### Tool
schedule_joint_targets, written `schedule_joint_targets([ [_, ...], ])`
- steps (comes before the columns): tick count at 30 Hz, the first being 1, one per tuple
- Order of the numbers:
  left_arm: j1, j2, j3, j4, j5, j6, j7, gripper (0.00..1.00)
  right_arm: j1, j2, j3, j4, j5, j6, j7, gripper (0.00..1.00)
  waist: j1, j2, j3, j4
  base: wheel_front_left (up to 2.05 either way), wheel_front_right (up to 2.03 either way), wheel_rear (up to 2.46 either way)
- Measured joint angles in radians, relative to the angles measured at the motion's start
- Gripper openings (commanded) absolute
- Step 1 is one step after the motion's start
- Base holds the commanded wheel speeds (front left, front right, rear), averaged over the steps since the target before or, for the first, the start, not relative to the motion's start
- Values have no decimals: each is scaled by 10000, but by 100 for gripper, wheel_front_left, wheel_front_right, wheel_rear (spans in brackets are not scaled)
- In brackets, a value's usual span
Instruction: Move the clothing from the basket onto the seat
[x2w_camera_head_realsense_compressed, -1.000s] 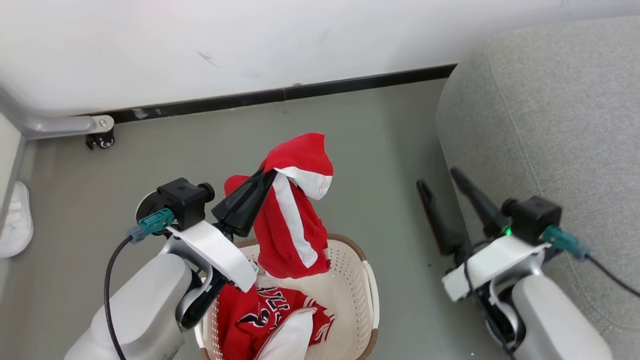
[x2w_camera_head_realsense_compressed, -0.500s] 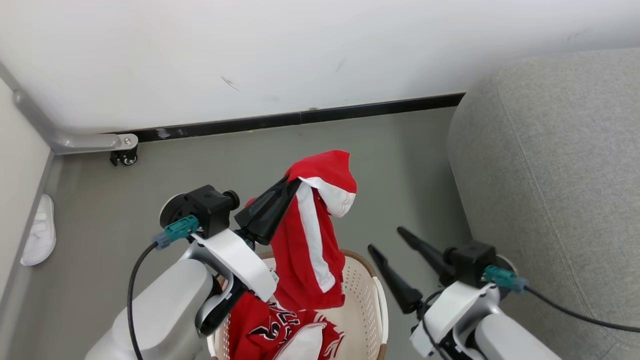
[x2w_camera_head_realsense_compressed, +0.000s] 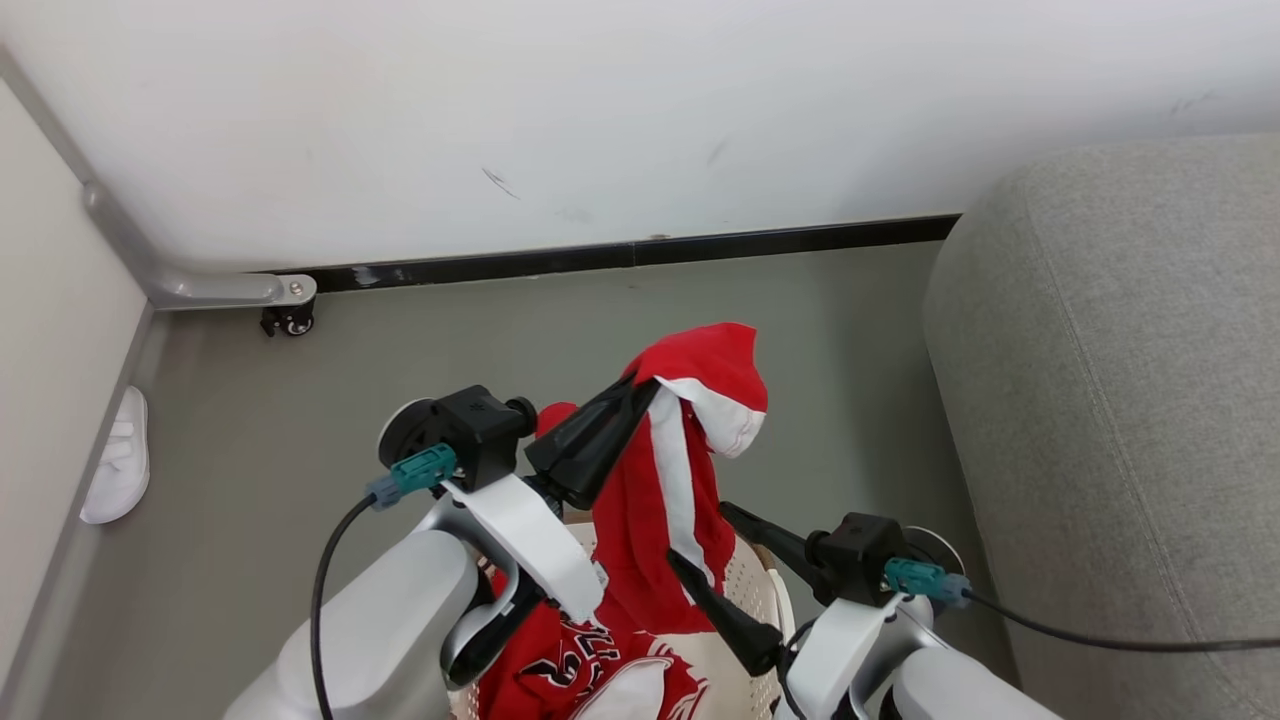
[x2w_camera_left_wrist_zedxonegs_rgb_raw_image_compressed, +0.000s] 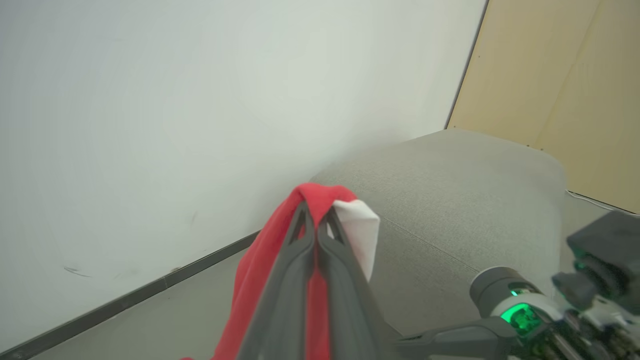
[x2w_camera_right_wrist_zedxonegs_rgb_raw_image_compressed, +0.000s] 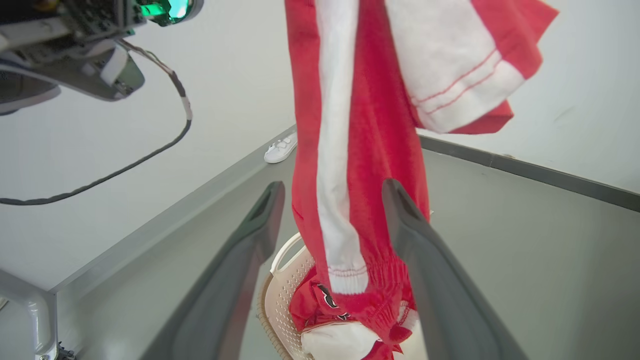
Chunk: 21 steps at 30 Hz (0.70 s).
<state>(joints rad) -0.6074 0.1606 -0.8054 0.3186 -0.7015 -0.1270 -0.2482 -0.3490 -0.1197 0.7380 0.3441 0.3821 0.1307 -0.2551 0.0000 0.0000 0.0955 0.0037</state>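
Head view: left gripper (x2w_camera_head_realsense_compressed: 646, 388) clenched on red white-striped fabric shorts (x2w_camera_head_realsense_compressed: 650, 510), hanging limp over cream perforated plastic basket (x2w_camera_head_realsense_compressed: 755, 585) at 6 o'clock. Right gripper (x2w_camera_head_realsense_compressed: 700, 533) released, beside their lower end. Grey upholstered seat (x2w_camera_head_realsense_compressed: 1120, 400) at 3 o'clock. Probably light, floppy; pinch a bunched fold.

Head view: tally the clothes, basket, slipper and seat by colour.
Red: 2, shorts and jersey
White: 1, slipper
Cream: 1, basket
Grey: 1, seat
Total: 5
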Motion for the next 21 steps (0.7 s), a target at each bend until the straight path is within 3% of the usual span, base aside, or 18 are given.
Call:
schedule_joint_targets([
  [11, -125, -276, -399, -98, -19, 0, 4, 0, -664, 174, 830, 993, 407, 0, 2, 100, 0, 0, 3, 291, 0, 0, 0],
  [21, -246, -336, -543, -159, -130, 0, 6, 0, -909, 242, 395, 1868, 696, 0, 2, 100, 0, 0, 99, 515, 0, 0, 0],
])
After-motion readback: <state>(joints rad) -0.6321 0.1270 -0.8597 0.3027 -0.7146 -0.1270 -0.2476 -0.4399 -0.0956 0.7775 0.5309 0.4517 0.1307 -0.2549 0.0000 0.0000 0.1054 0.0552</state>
